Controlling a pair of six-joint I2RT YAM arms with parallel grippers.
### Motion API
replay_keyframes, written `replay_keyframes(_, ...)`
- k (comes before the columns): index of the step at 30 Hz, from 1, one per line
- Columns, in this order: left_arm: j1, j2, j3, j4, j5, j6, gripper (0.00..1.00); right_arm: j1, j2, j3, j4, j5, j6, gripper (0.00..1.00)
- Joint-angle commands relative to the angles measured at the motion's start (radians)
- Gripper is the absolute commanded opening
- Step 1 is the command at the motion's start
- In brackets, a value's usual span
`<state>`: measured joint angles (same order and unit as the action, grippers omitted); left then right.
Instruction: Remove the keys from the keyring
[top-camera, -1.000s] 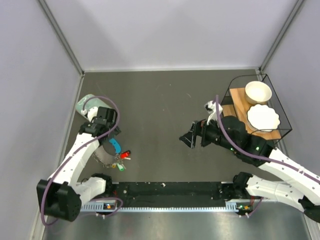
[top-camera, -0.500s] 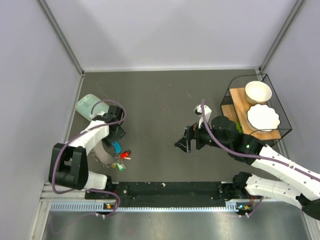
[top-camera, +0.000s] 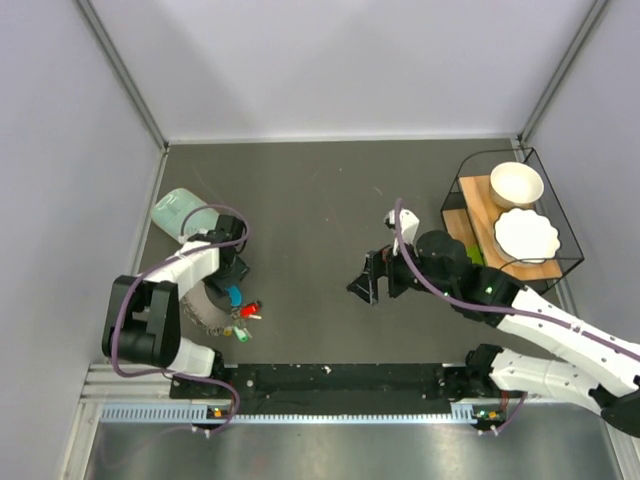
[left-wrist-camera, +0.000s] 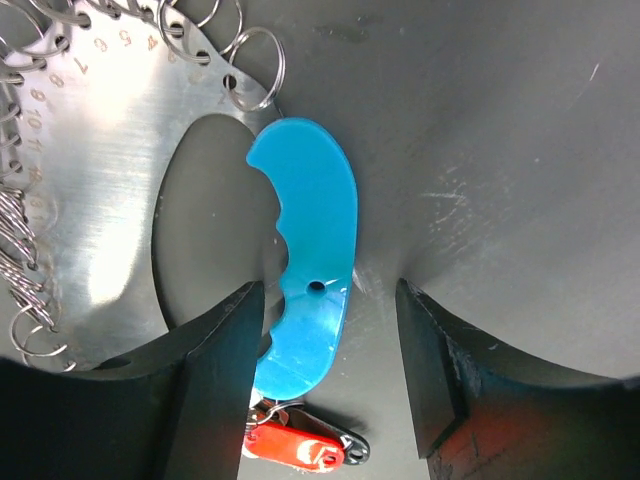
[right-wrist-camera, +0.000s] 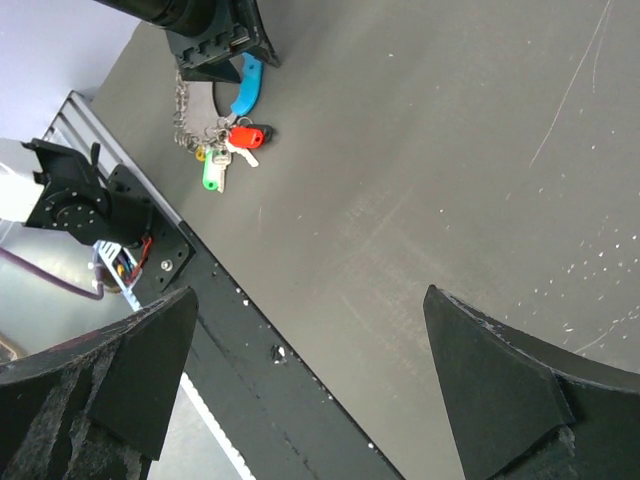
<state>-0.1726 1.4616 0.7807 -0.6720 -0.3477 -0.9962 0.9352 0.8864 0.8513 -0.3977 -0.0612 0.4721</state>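
Our three views
Overhead we look straight down; both wrist cameras share the keyring (left-wrist-camera: 310, 250), left close, right distant.

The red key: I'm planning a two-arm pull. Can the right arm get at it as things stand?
Probably yes: the red key lies on the table close beside the left gripper, and nothing stands between it and the open right gripper.

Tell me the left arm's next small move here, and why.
Probably close the left gripper on the keyring's blue handle: the handle lies between its open fingers, unclamped, so pinning it would hold things steady while the keys come off.
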Motion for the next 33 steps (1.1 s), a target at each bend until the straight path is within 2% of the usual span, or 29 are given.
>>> replay_keyframes(1, 0.008, -0.038, -0.060, 0.037, 0.015, -0.036, 0.60, 0.010, 0.034, 0.048, 0.037, 0.027, -0.009, 0.97)
replay_keyframes(4, 0.008, -0.050, -0.095, 0.068, 0.021, -0.035, 0.58, 0.010, 0.054, 0.048, 0.034, 0.044, -0.006, 0.97)
replay_keyframes(7, 0.008, -0.044, -0.113, 0.072, 0.029, -0.038, 0.49, 0.010, 0.068, 0.051, 0.026, 0.058, 0.003, 0.97)
replay_keyframes(14, 0.008, -0.101, -0.118, 0.065, 0.044, -0.028, 0.38, 0.010, 0.111, 0.046, 0.016, 0.129, 0.043, 0.99)
replay_keyframes(17, 0.008, -0.122, -0.084, 0.046, 0.099, 0.010, 0.34, 0.010, 0.147, 0.037, 0.017, 0.262, 0.042, 0.99)
replay_keyframes(19, -0.001, -0.126, -0.080, 0.046, 0.121, 0.016, 0.22, 0.002, 0.196, 0.061, 0.016, 0.288, 0.043, 0.99)
replay_keyframes(20, -0.001, -0.127, -0.086, 0.055, 0.133, 0.021, 0.06, -0.001, 0.216, 0.071, 0.016, 0.288, 0.043, 0.99)
replay_keyframes(21, -0.002, -0.130, -0.089, 0.063, 0.169, 0.024, 0.00, -0.001, 0.245, 0.083, 0.016, 0.287, 0.043, 0.99)
replay_keyframes(28, -0.037, -0.165, -0.086, 0.127, 0.335, 0.163, 0.00, -0.010, 0.355, 0.190, 0.022, 0.284, 0.147, 0.99)
replay_keyframes(33, -0.093, -0.276, -0.086, 0.167, 0.437, 0.243, 0.00, -0.025, 0.370, 0.175, 0.167, 0.235, 0.198, 0.99)
